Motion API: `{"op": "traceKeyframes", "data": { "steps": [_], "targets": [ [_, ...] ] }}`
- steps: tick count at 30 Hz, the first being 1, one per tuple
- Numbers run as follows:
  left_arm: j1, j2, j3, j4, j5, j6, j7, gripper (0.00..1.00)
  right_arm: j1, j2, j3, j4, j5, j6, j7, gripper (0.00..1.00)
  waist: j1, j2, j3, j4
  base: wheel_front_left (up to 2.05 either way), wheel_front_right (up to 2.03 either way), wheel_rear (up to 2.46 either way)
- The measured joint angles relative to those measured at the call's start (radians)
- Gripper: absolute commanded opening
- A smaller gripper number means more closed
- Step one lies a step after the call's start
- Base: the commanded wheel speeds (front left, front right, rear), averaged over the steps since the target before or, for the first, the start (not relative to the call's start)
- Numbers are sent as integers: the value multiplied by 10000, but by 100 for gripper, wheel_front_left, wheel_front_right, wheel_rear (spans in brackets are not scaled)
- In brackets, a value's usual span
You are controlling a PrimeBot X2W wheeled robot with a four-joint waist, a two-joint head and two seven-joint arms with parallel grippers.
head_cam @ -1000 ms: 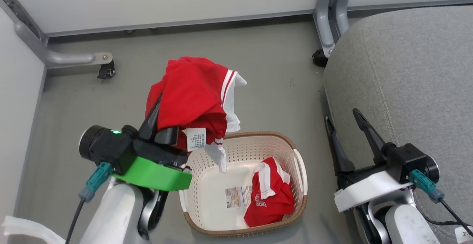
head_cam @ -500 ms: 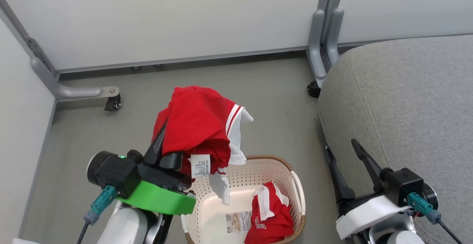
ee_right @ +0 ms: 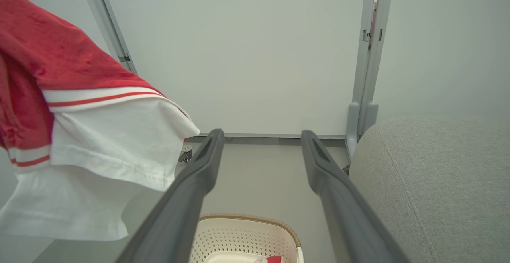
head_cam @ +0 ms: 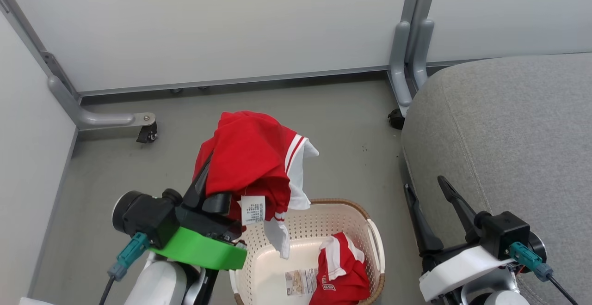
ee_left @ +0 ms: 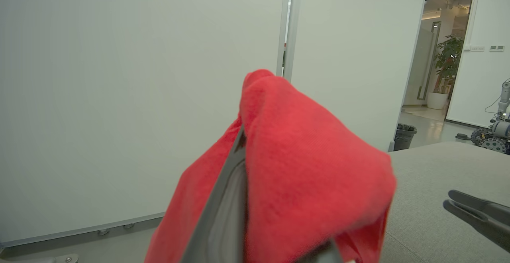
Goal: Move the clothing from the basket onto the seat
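You see 1 soft red garment with white trim (head_cam: 249, 157) pinched in the left gripper (head_cam: 206, 175), lifted over the cream perforated plastic basket (head_cam: 344, 202). The 2nd red garment (head_cam: 340, 275) lies inside it. The right gripper (head_cam: 424, 184) is spread and empty beside the grey fabric seat (head_cam: 508, 134).

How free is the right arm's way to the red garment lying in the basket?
Probably free: the right tool stands open and empty to the right of the basket, and the remaining garment lies uncovered at its right side, nearest that arm. The held garment hangs over the left side.
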State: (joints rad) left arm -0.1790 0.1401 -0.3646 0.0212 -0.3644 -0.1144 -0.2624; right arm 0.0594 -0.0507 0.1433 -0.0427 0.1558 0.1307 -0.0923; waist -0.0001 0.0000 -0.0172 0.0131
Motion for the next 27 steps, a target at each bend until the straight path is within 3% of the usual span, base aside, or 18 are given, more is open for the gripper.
{"op": "traceKeyframes", "data": {
  "steps": [8,10,11,15,18,27],
  "targets": [
    [-19,-8,-79,63,6,-12,0,0,-4,0,328,-10,111,0,38,100,0,0,-75,79,0,0,0],
    [-64,-15,-128,86,19,-13,0,0,-57,-6,805,-42,219,0,140,100,0,0,-63,112,0,0,0],
    [-109,-17,-178,105,19,-17,0,0,-210,-6,1595,-105,437,0,265,100,0,0,-39,136,0,0,0],
    [-192,-31,-309,142,52,-48,0,0,-758,-59,3200,-221,1030,0,397,100,0,0,2,205,0,0,0],
    [-281,-52,-449,176,56,-58,0,0,-1191,-184,3986,-130,1367,0,387,100,0,0,40,287,0,0,0],
    [-496,-161,-918,178,63,-88,0,0,-2701,-267,4592,1300,1254,0,-136,100,0,0,220,603,0,0,0]
  ]
}}
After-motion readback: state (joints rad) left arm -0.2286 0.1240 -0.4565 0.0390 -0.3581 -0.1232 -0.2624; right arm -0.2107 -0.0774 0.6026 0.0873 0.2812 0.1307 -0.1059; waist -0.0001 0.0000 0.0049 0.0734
